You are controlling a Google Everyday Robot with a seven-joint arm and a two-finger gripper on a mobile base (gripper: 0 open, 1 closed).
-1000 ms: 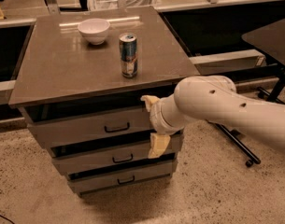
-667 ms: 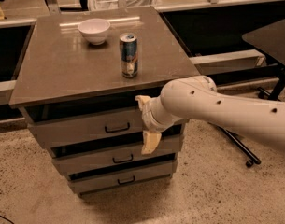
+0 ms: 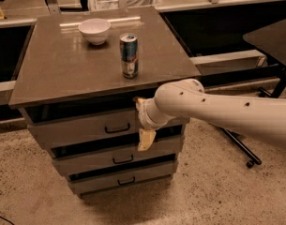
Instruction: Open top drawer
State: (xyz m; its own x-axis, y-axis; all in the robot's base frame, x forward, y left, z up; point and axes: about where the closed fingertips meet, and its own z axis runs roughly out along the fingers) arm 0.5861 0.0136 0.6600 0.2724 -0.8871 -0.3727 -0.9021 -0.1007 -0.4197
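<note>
The top drawer point(image 3: 72, 132) is the uppermost of three grey-brown drawers under the cabinet's top, with a small black loop handle point(image 3: 117, 129) at its centre. Its front stands pushed in. My gripper point(image 3: 141, 120) is at the end of the white arm, in front of the top drawer's right half, just right of the handle. Its two cream fingers stand one above the other, apart; the lower fingertip point(image 3: 145, 141) hangs over the drawer's bottom edge. The gripper holds nothing and is open.
A white bowl point(image 3: 94, 30) and a drink can point(image 3: 129, 55) stand on the cabinet top point(image 3: 53, 69). Two lower drawers point(image 3: 119, 159) sit below. A dark table point(image 3: 274, 36) and a chair base with castors point(image 3: 248, 162) are at the right. The floor is speckled.
My gripper and arm have moved left along the top drawer's front, closer to the handle. The drawers, the can and the bowl have not moved.
</note>
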